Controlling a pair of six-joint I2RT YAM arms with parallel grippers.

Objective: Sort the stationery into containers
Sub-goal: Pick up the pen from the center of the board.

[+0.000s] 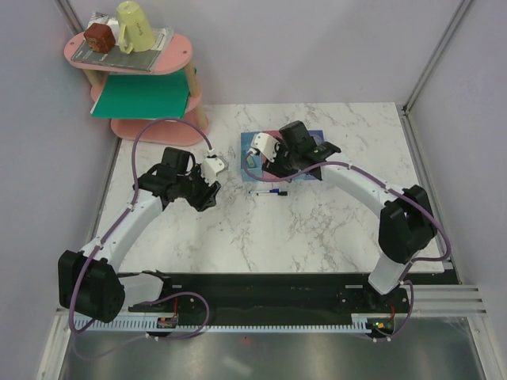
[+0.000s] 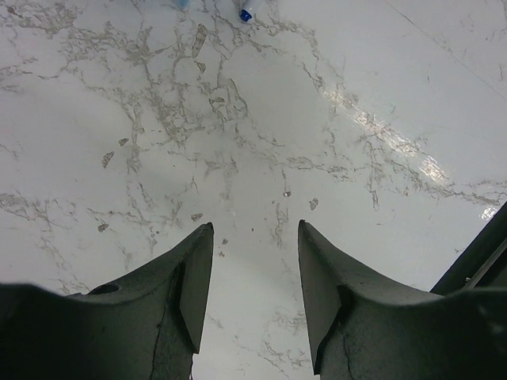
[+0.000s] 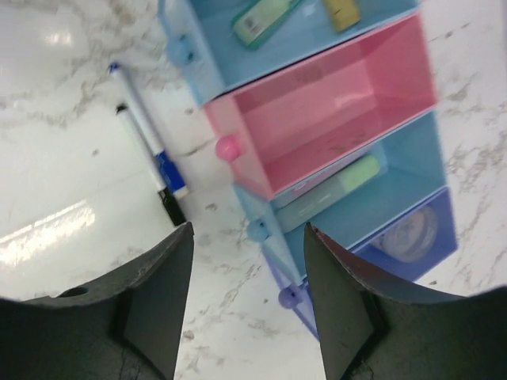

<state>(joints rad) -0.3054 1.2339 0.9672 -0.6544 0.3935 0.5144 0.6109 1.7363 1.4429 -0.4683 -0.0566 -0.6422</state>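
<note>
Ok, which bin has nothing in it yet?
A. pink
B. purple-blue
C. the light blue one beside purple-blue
A: the pink bin shows only its bare floor, while the purple-blue bin holds the roll and its light blue neighbour holds a green bar.

Bright, even overhead light, soft shadows.
Glare streaks the marble table [image 2: 380,138] in both wrist views; the bins [image 3: 317,119] look slightly blurred, and the overhead view is sharp throughout.

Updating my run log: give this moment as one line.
left gripper open, empty | right gripper open near bins | markers on table
</note>
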